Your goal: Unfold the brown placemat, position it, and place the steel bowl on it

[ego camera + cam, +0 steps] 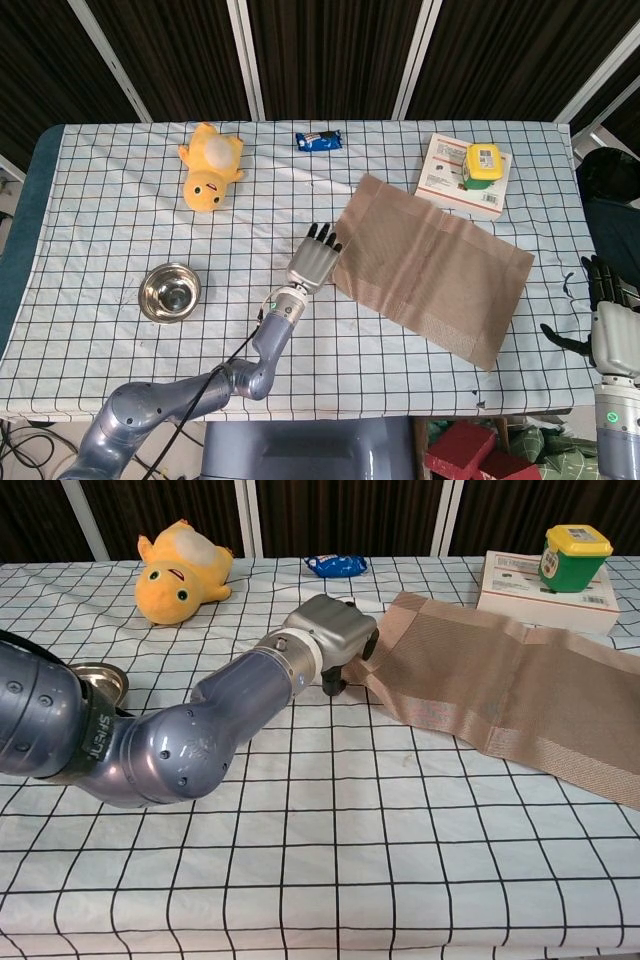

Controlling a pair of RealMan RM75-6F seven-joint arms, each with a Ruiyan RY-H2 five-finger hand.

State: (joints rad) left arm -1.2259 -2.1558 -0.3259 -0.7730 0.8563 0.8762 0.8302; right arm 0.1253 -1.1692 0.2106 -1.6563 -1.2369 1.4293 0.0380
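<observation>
The brown placemat lies unfolded right of the steel bowl. The left hand, fingers partly curled and closing, touches its edge. It looks thin and limp; a corner should be pinched.

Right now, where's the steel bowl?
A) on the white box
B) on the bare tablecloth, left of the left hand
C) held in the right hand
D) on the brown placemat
B: the steel bowl sits on the checked tablecloth, well left of the left hand, which is at the near edge of the brown placemat; nothing rests on the mat.
</observation>
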